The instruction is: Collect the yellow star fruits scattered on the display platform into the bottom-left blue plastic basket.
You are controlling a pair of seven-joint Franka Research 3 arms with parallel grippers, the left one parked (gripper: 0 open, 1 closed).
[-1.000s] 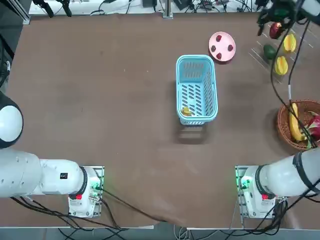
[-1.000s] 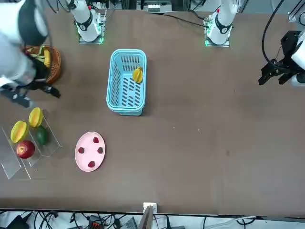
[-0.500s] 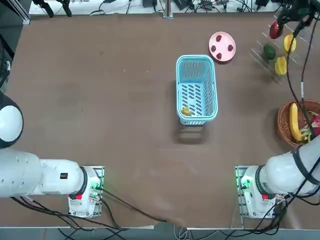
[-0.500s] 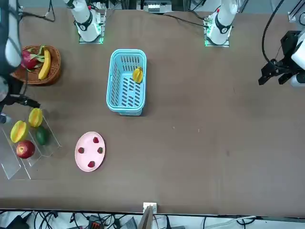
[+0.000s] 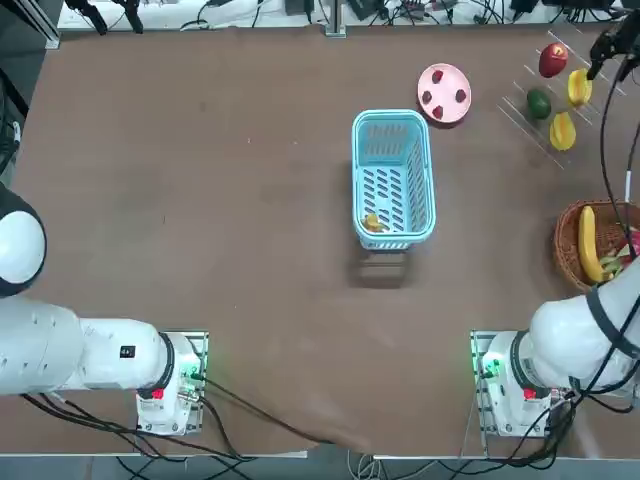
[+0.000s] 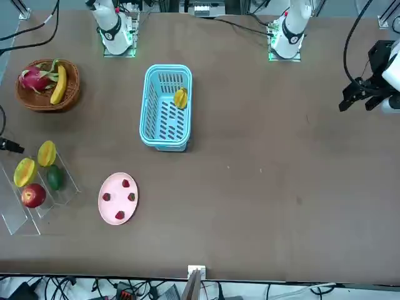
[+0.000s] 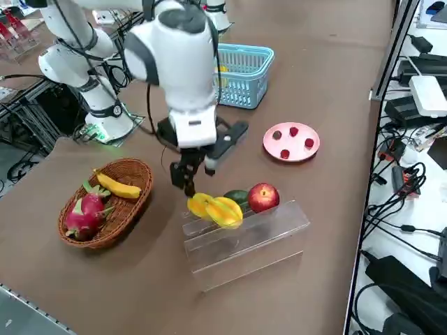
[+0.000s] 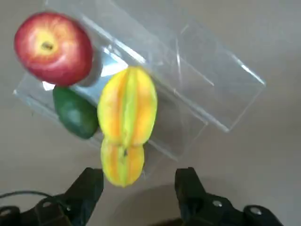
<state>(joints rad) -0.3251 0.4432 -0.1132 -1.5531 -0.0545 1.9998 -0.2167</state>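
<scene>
Right gripper (image 8: 136, 186) poised with fingers apart and empty just short of two star fruits (image 8: 126, 113) on the clear display platform (image 8: 207, 80), nearer fruit (image 8: 122, 162) dead ahead between fingers, long axis running away; third already in blue basket (image 5: 424, 170).

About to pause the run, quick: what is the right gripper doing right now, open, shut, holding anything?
Right gripper: open and empty, hanging just short of the two star fruits on the display platform.
</scene>
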